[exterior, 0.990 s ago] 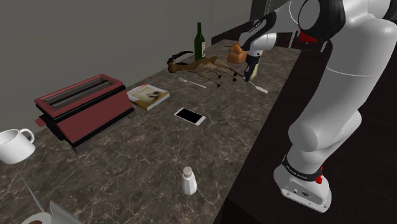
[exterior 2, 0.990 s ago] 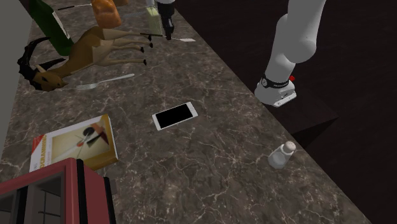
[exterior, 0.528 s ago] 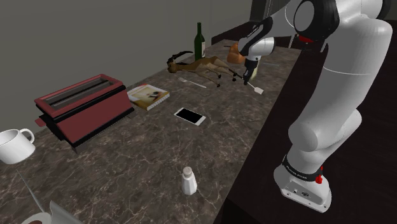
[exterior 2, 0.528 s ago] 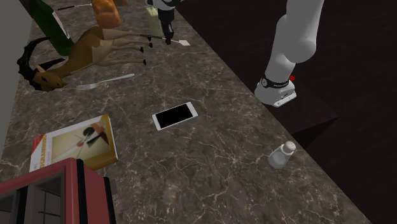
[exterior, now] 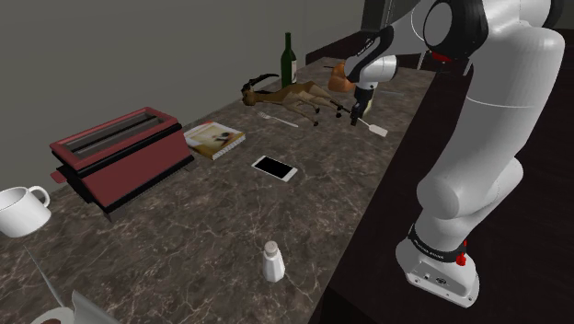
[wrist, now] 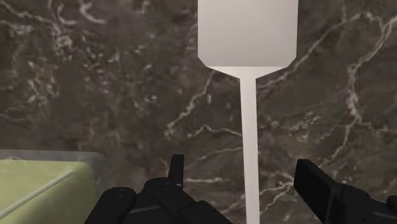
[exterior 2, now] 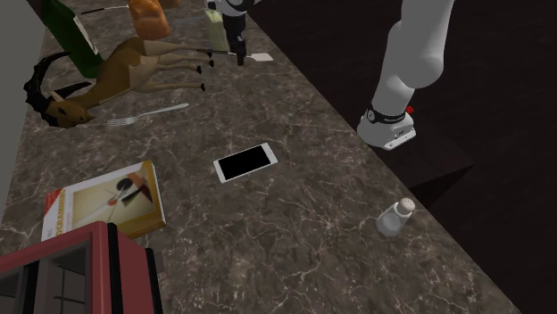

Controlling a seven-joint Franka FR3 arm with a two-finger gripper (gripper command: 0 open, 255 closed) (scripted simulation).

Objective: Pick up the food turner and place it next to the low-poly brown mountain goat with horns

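The food turner (wrist: 247, 32) is white, with a flat square blade and a thin handle, and lies on the dark marble counter (exterior: 230, 212). My gripper (wrist: 245, 168) stands open over the handle, which runs between the two fingers (wrist: 176, 168) without touching them. In the shoulder view the gripper (exterior: 355, 112) hangs just beyond the hooves of the brown horned goat (exterior: 290, 94), with the turner's blade (exterior: 374, 131) beside it. The second exterior view shows the goat (exterior 2: 134, 67) lying on its side, and the gripper (exterior 2: 237, 55) and the blade (exterior 2: 261, 58) by its feet.
A pale green block (wrist: 38, 184) sits close beside the gripper. An orange object (exterior: 342, 78) and a green bottle (exterior: 288, 57) stand behind the goat. A fork (exterior: 279, 120), phone (exterior: 275, 168), book (exterior: 214, 138), red toaster (exterior: 120, 152), shaker (exterior: 272, 261) and mug (exterior: 20, 210) lie along the counter.
The fingers were shut on the turner's handle and have now come apart from it. The turner lies free on the counter by the goat's hooves; the arm barely moved.
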